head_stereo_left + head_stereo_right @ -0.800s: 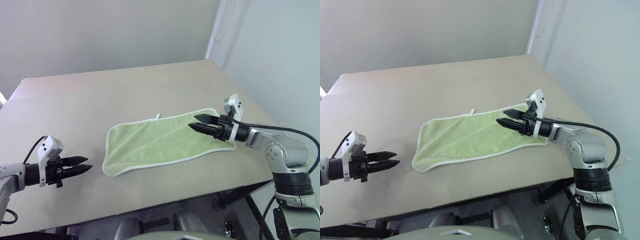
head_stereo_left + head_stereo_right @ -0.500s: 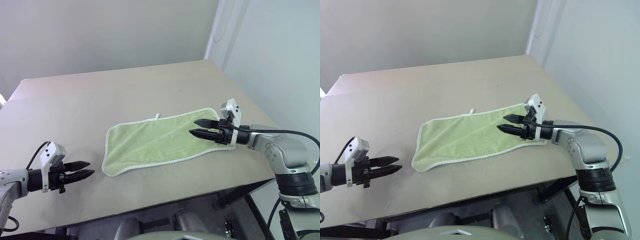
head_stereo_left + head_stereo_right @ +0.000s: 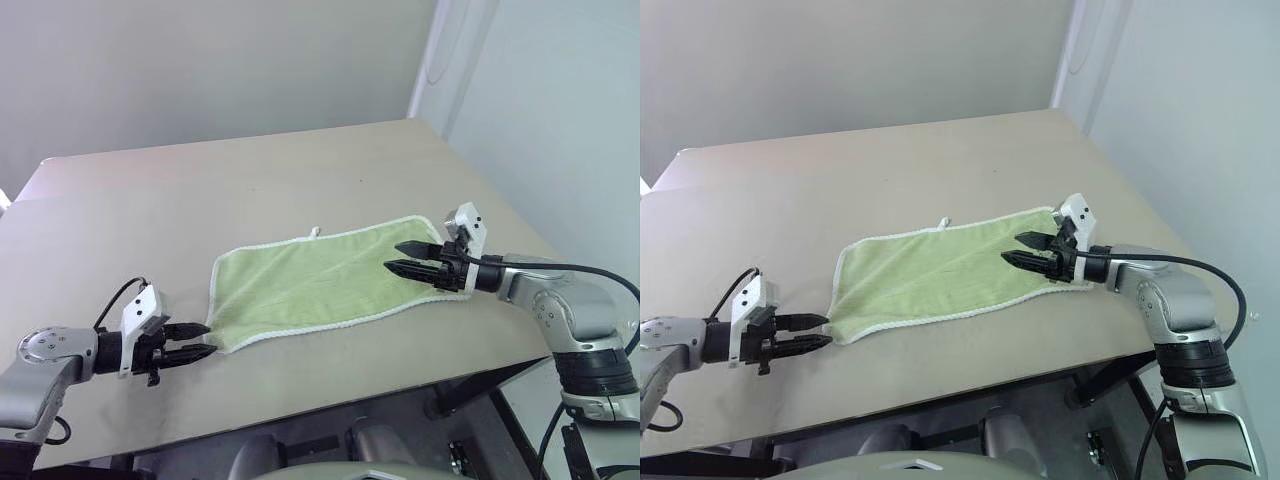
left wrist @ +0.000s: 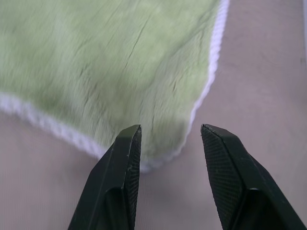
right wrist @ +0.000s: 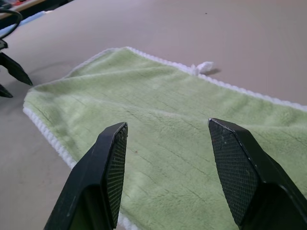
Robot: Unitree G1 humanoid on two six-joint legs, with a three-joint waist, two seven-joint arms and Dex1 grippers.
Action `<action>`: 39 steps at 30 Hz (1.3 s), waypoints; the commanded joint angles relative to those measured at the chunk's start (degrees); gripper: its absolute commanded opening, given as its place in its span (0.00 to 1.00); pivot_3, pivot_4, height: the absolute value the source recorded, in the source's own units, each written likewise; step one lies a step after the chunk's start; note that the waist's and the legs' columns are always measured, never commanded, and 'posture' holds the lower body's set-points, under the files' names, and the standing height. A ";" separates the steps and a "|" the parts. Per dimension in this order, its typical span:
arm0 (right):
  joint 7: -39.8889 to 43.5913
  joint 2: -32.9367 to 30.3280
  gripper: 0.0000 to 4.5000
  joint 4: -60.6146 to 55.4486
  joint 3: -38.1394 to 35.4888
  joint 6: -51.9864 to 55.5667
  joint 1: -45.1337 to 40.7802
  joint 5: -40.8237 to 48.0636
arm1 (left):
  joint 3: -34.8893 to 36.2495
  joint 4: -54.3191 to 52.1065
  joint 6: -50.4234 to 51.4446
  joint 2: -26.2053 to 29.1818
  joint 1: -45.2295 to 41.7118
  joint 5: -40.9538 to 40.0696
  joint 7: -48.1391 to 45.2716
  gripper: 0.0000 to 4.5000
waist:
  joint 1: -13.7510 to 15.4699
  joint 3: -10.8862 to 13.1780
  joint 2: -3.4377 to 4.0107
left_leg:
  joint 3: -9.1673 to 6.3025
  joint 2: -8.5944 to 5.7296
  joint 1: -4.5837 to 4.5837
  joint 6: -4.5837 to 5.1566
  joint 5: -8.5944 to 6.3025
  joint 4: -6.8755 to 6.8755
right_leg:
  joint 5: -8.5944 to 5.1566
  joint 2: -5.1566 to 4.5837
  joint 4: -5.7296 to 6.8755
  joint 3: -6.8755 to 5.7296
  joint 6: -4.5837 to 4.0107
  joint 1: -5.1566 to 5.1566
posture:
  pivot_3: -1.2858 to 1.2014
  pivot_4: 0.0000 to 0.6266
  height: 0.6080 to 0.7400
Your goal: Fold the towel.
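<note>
The towel [image 3: 320,285], light yellow-green with white edging, lies flat on the beige table [image 3: 250,180], its long side running left to right. A small white loop [image 3: 316,232] sticks out from its far edge. My left gripper [image 3: 205,340] is low over the table at the towel's near left corner, open, with the corner [image 4: 153,163] just ahead of its fingertips. My right gripper [image 3: 395,257] hovers open over the towel's right end, pointing left along the cloth [image 5: 158,120], with nothing between its fingers.
The table's front edge [image 3: 330,395] runs close below the towel, and its right edge [image 3: 500,205] passes beneath my right arm. A grey wall [image 3: 200,70] stands behind the table. Bare tabletop stretches beyond the towel and to its left.
My left gripper has moved a little to the right, to the towel's near left corner. The right gripper has drawn back slightly toward the towel's right end. The towel has not moved.
</note>
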 commanded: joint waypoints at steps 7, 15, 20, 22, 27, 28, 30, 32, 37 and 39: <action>-2.87 -0.29 0.62 -3.31 -1.83 -1.07 0.80 -0.05 | -5.03 1.31 -7.01 -0.41 -4.03 3.87 -2.40 0.46 | 0.03 0.00 0.00 | 0.00 -0.01 -0.03 0.00 0.00 -0.01 | 0.01 0.00 -0.01 0.00 0.01 0.00 | 0.52 0.00 1.00; -5.86 0.31 0.62 -5.26 -2.59 -1.73 3.19 -0.44 | -6.75 5.34 -11.28 0.29 -5.75 6.47 -4.91 0.46 | 0.03 0.00 -0.01 | 0.00 0.00 -0.01 0.00 0.00 0.02 | 0.00 0.01 0.00 0.00 0.01 0.01 | 0.52 0.00 1.00; -7.52 0.54 0.62 -4.96 -2.56 -2.83 3.51 -1.03 | -8.03 8.32 -12.73 -0.66 -7.55 7.87 -5.33 0.46 | 0.05 0.00 0.00 | 0.00 -0.01 -0.01 0.00 0.00 0.02 | 0.00 0.01 0.00 0.00 0.01 0.02 | 0.52 0.00 1.00; -7.88 0.54 0.62 -5.15 -2.59 -2.85 3.67 -0.95 | -8.55 9.14 -13.03 -1.14 -8.13 8.16 -5.25 0.46 | 0.05 0.00 -0.01 | 0.00 -0.01 -0.02 0.00 0.00 0.01 | 0.01 0.00 0.00 0.00 0.01 0.03 | 0.52 0.00 1.00; -8.40 0.42 0.62 -5.34 -2.42 -2.84 4.15 -0.88 | -9.65 9.97 -13.37 -1.85 -8.60 8.15 -5.96 0.46 | 0.05 0.00 -0.01 | -0.01 0.00 -0.02 0.00 0.00 0.01 | 0.01 0.01 0.02 0.00 0.02 0.02 | 0.52 0.00 1.00; -8.53 0.45 0.62 -5.43 -2.38 -2.81 4.16 -0.87 | -9.66 9.89 -13.32 -1.89 -8.51 8.00 -6.20 0.46 | 0.04 0.00 -0.01 | -0.01 0.00 -0.01 0.00 0.00 0.01 | 0.01 0.01 0.02 0.00 0.02 0.03 | 0.52 0.00 1.00; -8.79 0.58 0.62 -4.70 -2.38 -2.85 3.68 -1.00 | -10.39 9.78 -13.25 -2.28 -8.63 8.30 -6.54 0.46 | 0.03 -0.01 -0.01 | -0.01 0.00 -0.01 0.00 0.00 0.02 | 0.01 0.01 0.03 0.00 0.02 0.03 | 0.52 0.00 1.00; -9.10 0.81 0.62 -4.14 -2.16 -2.99 3.32 -1.22 | -11.00 10.18 -13.69 -2.59 -8.81 8.83 -6.82 0.46 | 0.06 -0.01 -0.01 | -0.01 -0.01 0.01 0.00 0.00 0.03 | 0.01 0.00 0.02 0.00 0.02 0.06 | 0.52 0.00 1.00; -10.16 1.56 0.62 -3.73 -1.98 -3.83 3.23 -1.79 | -12.01 11.34 -14.52 -3.13 -9.46 9.29 -6.87 0.46 | 0.07 -0.01 -0.01 | -0.02 -0.01 0.02 0.00 0.00 0.03 | 0.01 0.01 0.04 0.00 0.02 0.07 | 0.52 0.00 1.00; -10.47 1.70 0.62 -3.71 -1.95 -4.00 3.32 -1.93 | -12.20 11.75 -14.81 -3.21 -9.70 9.47 -6.95 0.46 | 0.07 -0.01 -0.01 | -0.02 -0.01 0.03 0.00 0.00 0.03 | 0.01 0.01 0.03 0.00 0.02 0.08 | 0.52 0.00 1.00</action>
